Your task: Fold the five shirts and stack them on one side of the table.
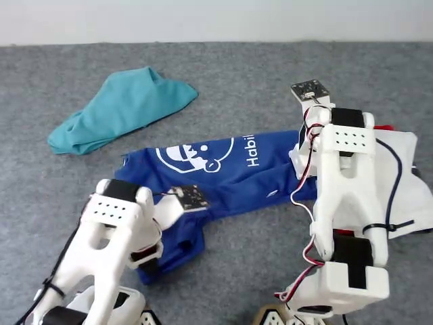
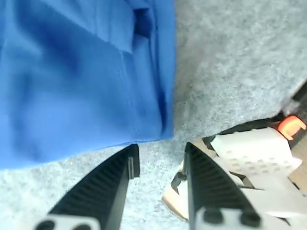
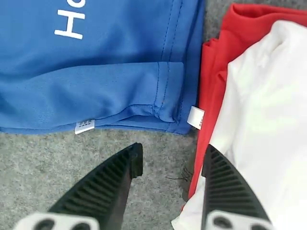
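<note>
A blue shirt (image 1: 223, 169) with white print lies spread across the middle of the grey table. My left gripper (image 2: 161, 148) hovers open just off the hem of the blue shirt (image 2: 72, 72), nothing between its fingers. My right gripper (image 3: 173, 151) is open too, over bare table beside a corner of the blue shirt (image 3: 96, 72) with small white tags. Next to that corner lies a red shirt (image 3: 216, 72), and a white shirt (image 3: 264, 120) rests on top of it. A crumpled teal shirt (image 1: 122, 108) sits at the far left.
The left arm (image 1: 115, 223) stands at the near left and covers the blue shirt's near end. The right arm (image 1: 348, 176) rises at the right, hiding part of the white shirt (image 1: 402, 183). Bare grey table (image 1: 270, 237) lies between the arms.
</note>
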